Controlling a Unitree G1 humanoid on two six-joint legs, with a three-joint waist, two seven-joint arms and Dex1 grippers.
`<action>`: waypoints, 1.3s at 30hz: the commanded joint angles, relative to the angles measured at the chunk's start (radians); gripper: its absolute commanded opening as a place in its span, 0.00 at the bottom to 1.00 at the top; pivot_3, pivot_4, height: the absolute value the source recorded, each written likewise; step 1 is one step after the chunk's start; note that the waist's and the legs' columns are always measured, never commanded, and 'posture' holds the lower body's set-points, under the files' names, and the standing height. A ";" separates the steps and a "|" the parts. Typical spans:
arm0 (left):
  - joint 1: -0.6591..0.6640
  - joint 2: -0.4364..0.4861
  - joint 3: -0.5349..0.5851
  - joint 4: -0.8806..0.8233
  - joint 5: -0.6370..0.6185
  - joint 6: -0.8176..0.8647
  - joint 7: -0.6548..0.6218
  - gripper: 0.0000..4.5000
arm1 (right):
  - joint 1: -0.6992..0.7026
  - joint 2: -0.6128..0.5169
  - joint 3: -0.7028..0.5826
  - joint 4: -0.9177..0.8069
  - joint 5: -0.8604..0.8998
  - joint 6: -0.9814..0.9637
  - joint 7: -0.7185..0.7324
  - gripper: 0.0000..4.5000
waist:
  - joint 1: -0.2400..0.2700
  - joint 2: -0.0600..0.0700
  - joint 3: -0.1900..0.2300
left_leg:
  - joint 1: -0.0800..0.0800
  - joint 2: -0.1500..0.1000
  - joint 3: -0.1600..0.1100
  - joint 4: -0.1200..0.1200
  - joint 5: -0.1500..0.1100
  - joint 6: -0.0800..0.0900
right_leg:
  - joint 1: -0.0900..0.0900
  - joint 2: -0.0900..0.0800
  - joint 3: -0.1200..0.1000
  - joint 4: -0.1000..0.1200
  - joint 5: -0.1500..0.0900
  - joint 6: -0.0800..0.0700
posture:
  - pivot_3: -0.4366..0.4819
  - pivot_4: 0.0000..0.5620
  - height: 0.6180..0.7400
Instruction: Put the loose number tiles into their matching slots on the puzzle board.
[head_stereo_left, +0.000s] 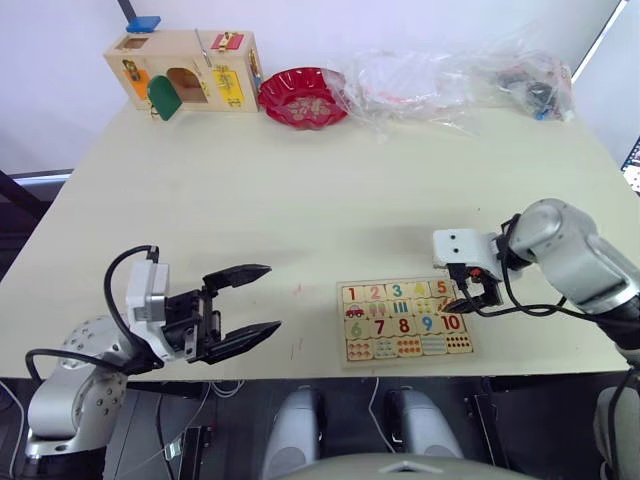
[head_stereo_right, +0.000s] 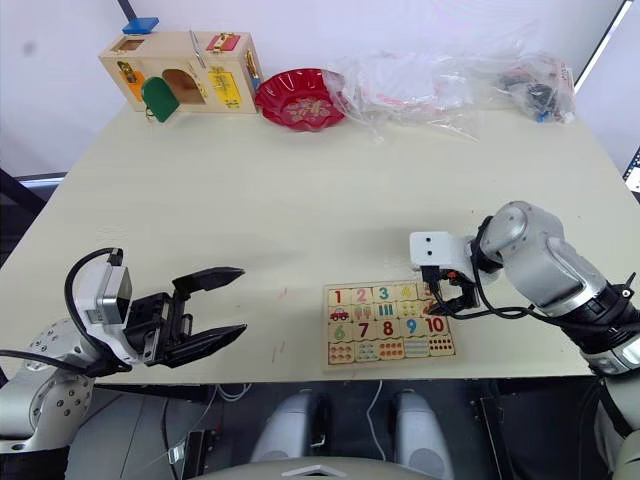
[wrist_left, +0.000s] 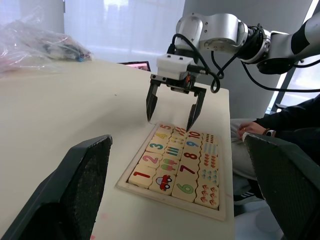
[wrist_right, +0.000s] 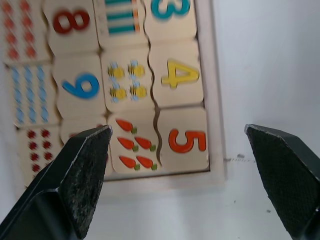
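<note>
Puzzle board (head_stereo_left: 404, 321): near bench (head_stereo_left: 300, 200) edge, top row filled, tiles 1–5 seated, including tile 5 (wrist_right: 187, 140). Task apparently complete. Right gripper (wrist_left: 172, 109): fingers wide, empty, above the 5 corner. Left gripper (head_stereo_left: 245, 306): wide, empty, well apart.

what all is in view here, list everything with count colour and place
puzzle board: 1, light wood, near table edge, every slot filled
number tiles: 10, pale with coloured digits 1-10, seated in board's top and third rows
latch box: 1, wood with coloured doors, far left corner
bowl: 1, red, beside the box
plastic bags: clear, far right
table: 1, cream
person: 1, dark sleeve, seated past table's end
left gripper: black, open, left of board
right gripper: black, open, over board's 5 end
</note>
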 joint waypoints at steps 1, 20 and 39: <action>0.007 0.000 0.015 -0.020 -0.020 -0.014 -0.001 1.00 | 0.031 0.010 -0.168 -0.034 0.132 0.018 -0.014 0.99 | 0.001 0.000 0.000 | 0.000 0.000 0.000 0.000 0.000 0.000 | 0.000 0.000 0.000 0.000 0.000 0.000 | 0.48 0.27 1.00; 0.043 -0.007 0.025 0.031 -0.008 -0.063 -0.054 1.00 | 0.117 0.057 -0.217 0.184 0.190 -0.152 -0.108 0.01 | -0.001 0.000 0.000 | 0.000 0.000 0.003 0.000 0.000 0.000 | 0.000 0.000 0.000 0.000 0.000 0.000 | 0.48 0.27 1.00; 0.030 -0.002 0.009 0.085 0.003 -0.113 -0.080 1.00 | 0.112 0.065 -0.166 0.237 0.123 -0.222 -0.123 0.01 | 0.000 0.000 0.000 | 0.000 0.000 0.003 0.000 0.000 0.000 | 0.000 0.000 0.000 0.000 0.000 0.000 | 0.48 0.27 1.00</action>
